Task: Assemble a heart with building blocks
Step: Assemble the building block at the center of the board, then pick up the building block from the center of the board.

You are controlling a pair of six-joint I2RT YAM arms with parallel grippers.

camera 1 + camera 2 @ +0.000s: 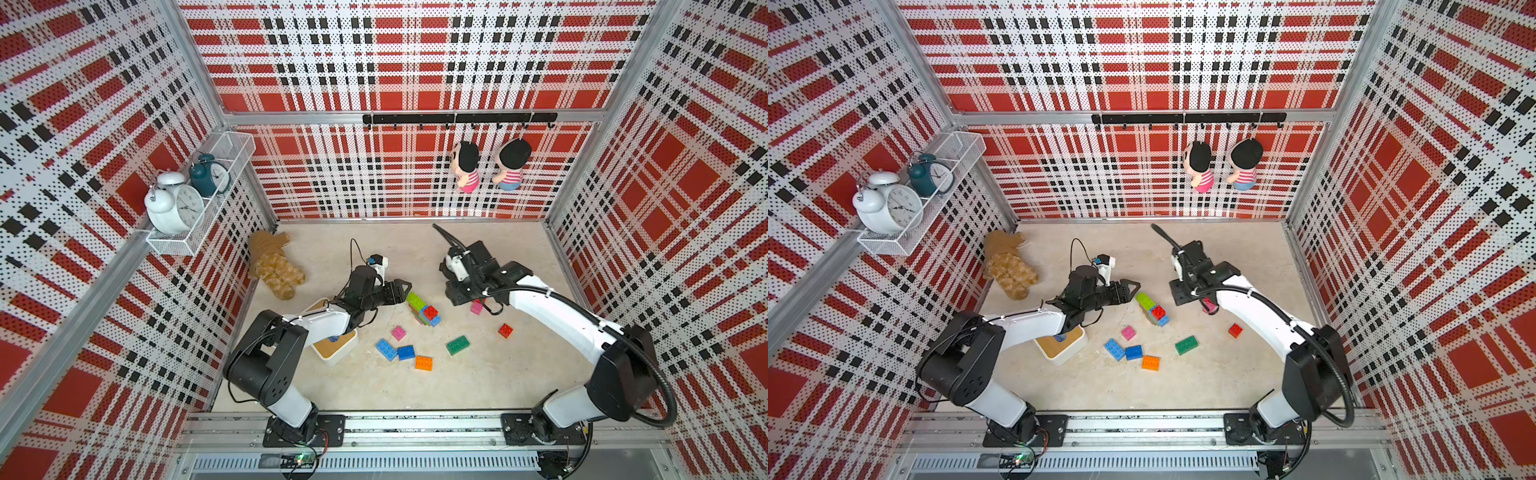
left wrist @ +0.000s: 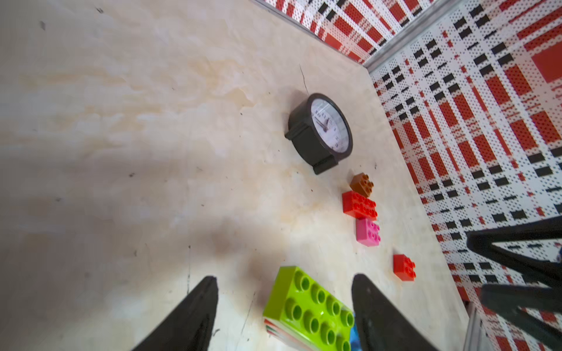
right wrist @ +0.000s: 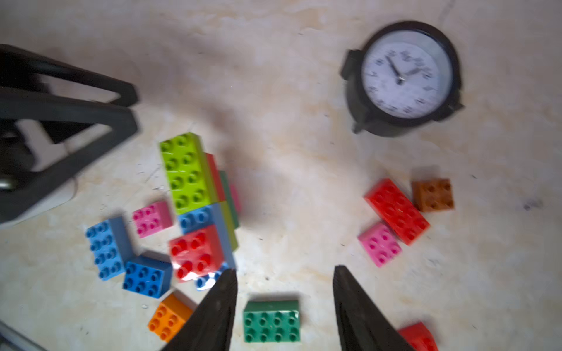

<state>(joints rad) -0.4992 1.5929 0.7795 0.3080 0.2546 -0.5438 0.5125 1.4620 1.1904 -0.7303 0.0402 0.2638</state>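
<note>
Block stack (image 1: 423, 311) stands on the bench (image 1: 457, 386), lime brick (image 2: 308, 307) topmost. Left end effector (image 2: 285, 276) is spread astride that brick, not pinching. Right end effector (image 3: 284, 272) is spread, empty, above the green brick (image 3: 271, 320) near the stack (view blurred). Advise: descend square, clamp its long sides, steady the stack meanwhile.

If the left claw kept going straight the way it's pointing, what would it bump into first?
Probably the lime green block topping the stack: it lies ahead of the left gripper, between its open jaws. Height is unclear.
</note>
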